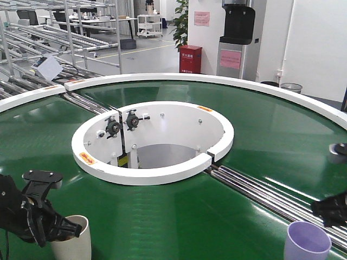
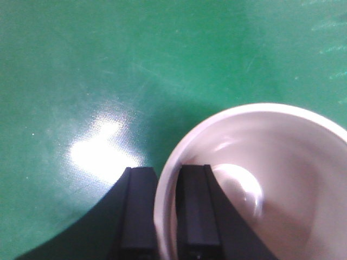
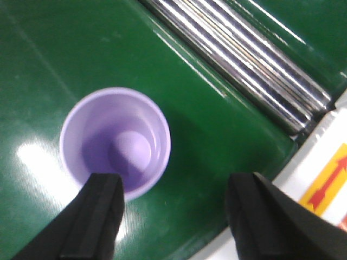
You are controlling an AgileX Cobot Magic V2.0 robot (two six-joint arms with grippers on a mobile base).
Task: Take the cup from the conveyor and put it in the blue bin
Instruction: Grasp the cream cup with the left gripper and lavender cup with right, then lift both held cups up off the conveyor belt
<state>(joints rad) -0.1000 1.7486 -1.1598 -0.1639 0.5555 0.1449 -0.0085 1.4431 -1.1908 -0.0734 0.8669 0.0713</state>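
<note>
White cup (image 2: 260, 179) stands upright on the conveyor (image 1: 260, 135); left hand (image 2: 165, 176) pinches its near wall, one finger inside. Right hand (image 3: 179, 187) gapes, purple cup (image 3: 115, 142) off-centre by one finger.

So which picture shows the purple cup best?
The right wrist view: it looks straight down into the purple cup, showing almost its whole rim and empty bottom. The front view has the purple cup small, cut off at the bottom edge. The left wrist view shows only the white cup.
</note>
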